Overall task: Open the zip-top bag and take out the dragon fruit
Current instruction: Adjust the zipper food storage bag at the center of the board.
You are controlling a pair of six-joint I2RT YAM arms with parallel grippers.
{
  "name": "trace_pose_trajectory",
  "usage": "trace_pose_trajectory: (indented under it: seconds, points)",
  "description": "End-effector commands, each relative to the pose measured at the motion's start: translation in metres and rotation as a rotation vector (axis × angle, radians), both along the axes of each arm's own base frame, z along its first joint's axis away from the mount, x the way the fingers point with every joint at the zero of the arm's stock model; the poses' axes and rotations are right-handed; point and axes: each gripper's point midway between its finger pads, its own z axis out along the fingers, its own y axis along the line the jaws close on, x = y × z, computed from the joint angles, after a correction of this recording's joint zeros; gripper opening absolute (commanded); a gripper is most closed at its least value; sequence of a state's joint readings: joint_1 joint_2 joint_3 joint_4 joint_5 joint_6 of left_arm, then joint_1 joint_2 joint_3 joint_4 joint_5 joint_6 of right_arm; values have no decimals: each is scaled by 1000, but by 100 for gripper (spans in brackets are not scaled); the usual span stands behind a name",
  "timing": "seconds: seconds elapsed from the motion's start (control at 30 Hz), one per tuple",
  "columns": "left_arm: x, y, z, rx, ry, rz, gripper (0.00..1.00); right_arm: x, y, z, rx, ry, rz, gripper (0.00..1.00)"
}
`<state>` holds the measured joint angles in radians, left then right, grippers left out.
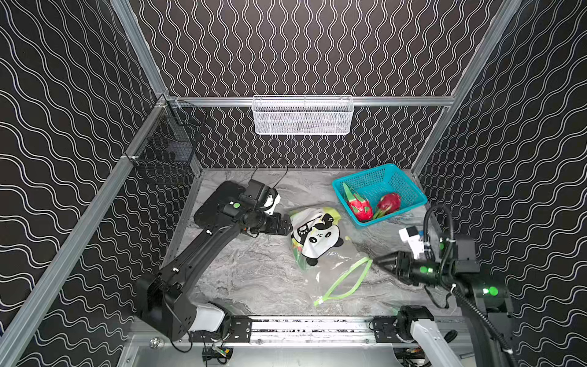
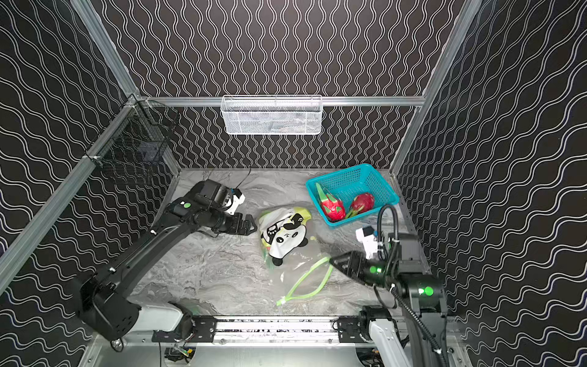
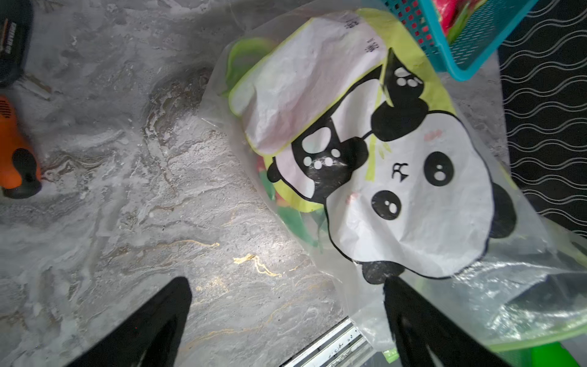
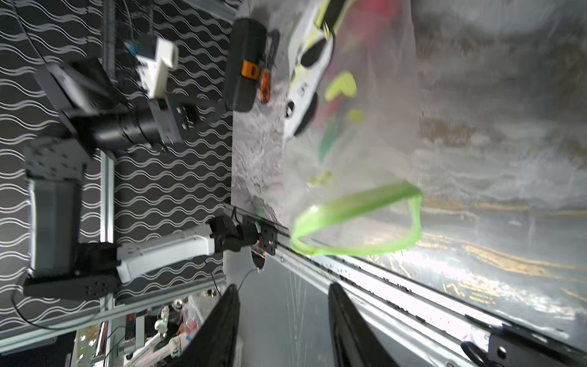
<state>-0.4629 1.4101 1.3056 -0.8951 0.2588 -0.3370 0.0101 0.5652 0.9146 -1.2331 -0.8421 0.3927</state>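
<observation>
1. the bag (image 1: pixel 313 236) lies mid-frame, its zip (image 1: pixel 346 282) gaping toward lower centre; two fruits (image 1: pixel 360 208) sit in the basket (image 1: pixel 397 178), upper right.
2. red and green show under the panda: i judge one fruit (image 3: pixel 295 222) remains inside.
3. left gripper (image 1: pixel 288 225) is wide open and empty at the bag's closed end; right gripper (image 1: pixel 379 258) is partly open and empty beside the zip.
4. next: reach the right gripper in through the mouth.

Zip-top bag (image 1: pixel 317 235) contents, perhaps dragon fruit (image 3: pixel 295 222), mostly hidden by print.
</observation>
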Motion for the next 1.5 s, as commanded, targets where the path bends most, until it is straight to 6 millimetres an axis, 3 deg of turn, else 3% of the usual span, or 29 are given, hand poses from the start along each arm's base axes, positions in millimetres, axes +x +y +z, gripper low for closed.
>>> trace_pose_trajectory:
  seconds: [0.0,0.07,0.2,0.47,0.57,0.7,0.83,1.03,1.1,1.17,1.23,1.33,1.4,1.47]
  points:
    - [8,3,-5,38,12,31,98,-24,6,-33,52,123,24,42]
    - [16,0,-9,38,12,41,98,-22,10,-44,103,139,19,38]
    - [41,-6,-22,50,9,60,97,-2,16,-41,202,130,-24,36]
    - [103,-21,-66,2,29,98,96,20,25,-61,215,201,-35,35]
    - [120,-26,-81,-31,41,84,96,28,48,-74,191,225,17,35]
    - [127,-40,-103,-56,75,25,93,36,102,-93,77,250,118,42]
    - [116,-47,-125,-96,135,-1,80,65,118,-120,-21,272,52,48]
    - [86,-51,-146,-160,217,-43,45,107,115,-138,-21,252,-88,56]
    - [77,-54,-149,-184,241,-65,28,117,116,-140,-32,244,-88,58]
    - [73,-53,-146,-184,247,-74,0,124,115,-143,-24,248,-88,59]
    - [74,-49,-133,-174,216,-63,0,128,109,-147,-25,261,-94,59]
    - [80,-45,-97,-191,132,-34,0,130,88,-153,-20,271,-137,60]
    - [84,-48,-58,-244,67,-7,0,132,72,-156,-11,270,-163,60]
    - [87,-55,-15,-328,13,28,0,134,69,-153,23,252,-136,61]
